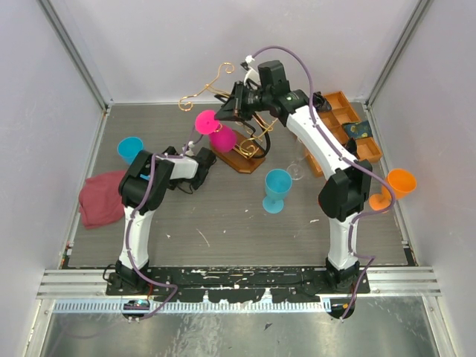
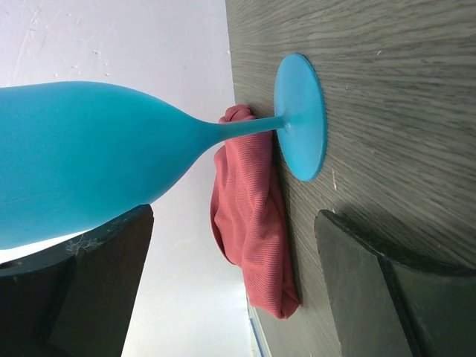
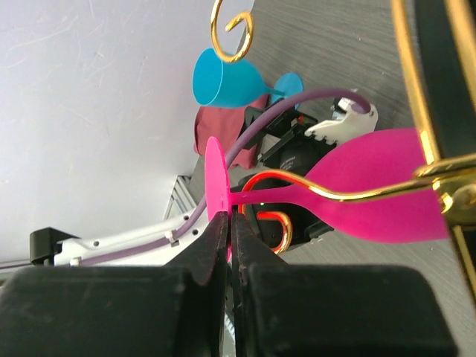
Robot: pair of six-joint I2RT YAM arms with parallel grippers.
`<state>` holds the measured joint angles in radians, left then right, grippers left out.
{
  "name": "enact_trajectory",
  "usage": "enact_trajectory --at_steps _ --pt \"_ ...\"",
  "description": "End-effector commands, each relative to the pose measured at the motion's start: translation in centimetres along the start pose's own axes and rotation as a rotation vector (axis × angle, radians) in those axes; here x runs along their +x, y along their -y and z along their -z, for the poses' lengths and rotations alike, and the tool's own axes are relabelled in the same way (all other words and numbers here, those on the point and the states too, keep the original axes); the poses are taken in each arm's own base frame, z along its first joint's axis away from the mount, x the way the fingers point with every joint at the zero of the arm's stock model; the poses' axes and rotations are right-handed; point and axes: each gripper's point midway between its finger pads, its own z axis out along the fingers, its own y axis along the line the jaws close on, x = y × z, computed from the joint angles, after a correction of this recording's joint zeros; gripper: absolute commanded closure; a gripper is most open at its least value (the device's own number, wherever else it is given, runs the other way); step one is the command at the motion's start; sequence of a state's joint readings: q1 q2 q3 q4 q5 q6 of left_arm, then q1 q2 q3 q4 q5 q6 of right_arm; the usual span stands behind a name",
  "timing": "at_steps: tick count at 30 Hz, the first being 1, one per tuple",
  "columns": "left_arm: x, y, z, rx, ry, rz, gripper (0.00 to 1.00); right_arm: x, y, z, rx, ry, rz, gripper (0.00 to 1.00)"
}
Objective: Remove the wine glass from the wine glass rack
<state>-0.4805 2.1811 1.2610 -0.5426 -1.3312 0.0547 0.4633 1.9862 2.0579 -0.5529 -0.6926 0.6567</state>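
A pink wine glass (image 1: pixel 216 131) hangs upside down on the gold wire wine glass rack (image 1: pixel 245 152), which stands on a brown wooden base at the back middle of the table. My right gripper (image 1: pixel 229 111) is shut on the rim of the pink glass's round foot (image 3: pixel 216 186); its stem lies between the gold arms (image 3: pixel 357 192) and the bowl (image 3: pixel 387 186) hangs past them. My left gripper (image 1: pixel 195 177) is open and empty, low over the table left of the rack. Its fingers (image 2: pixel 372 290) frame a blue glass (image 2: pixel 89 163) and a red cloth (image 2: pixel 253 223).
A blue wine glass (image 1: pixel 130 148) stands at the left by the red cloth (image 1: pixel 103 196). Another blue glass (image 1: pixel 277 190) stands in the middle. An orange glass (image 1: pixel 396 186) is at the right edge. An orange-brown compartmented tray (image 1: pixel 346 130) lies at the back right, a clear glass (image 1: pixel 297 169) beside it.
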Motion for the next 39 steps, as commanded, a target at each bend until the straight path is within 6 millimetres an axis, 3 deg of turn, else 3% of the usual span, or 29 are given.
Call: enact_trajectory --at_steps 1,7,13,18,26,33,39 --pt "0.8 5.8 -0.1 0.159 -0.013 0.047 0.0 -3.1 -2.3 0.4 -0.04 0.097 0.084 0.99" --pt "0.8 5.7 -0.1 0.154 -0.012 0.052 0.02 -4.7 -1.4 1.0 0.019 0.166 0.072 0.99" --pt "0.9 5.4 0.0 0.151 -0.011 0.07 0.02 -5.5 -1.0 3.8 0.035 0.21 0.061 0.99" --pt "1.0 5.1 0.1 0.154 -0.009 0.084 0.02 -3.4 -1.6 5.7 0.02 0.18 0.064 0.99" --pt "1.0 4.6 0.2 0.155 -0.007 0.091 0.02 0.1 -4.8 9.8 -0.027 0.151 0.124 0.99" --pt "0.8 3.5 0.6 0.173 0.006 0.14 0.02 4.7 -7.3 10.4 -0.079 0.057 0.155 0.99" --pt "1.0 3.3 1.1 0.178 0.005 0.141 0.02 6.7 -10.3 12.6 -0.143 0.051 0.207 0.99"
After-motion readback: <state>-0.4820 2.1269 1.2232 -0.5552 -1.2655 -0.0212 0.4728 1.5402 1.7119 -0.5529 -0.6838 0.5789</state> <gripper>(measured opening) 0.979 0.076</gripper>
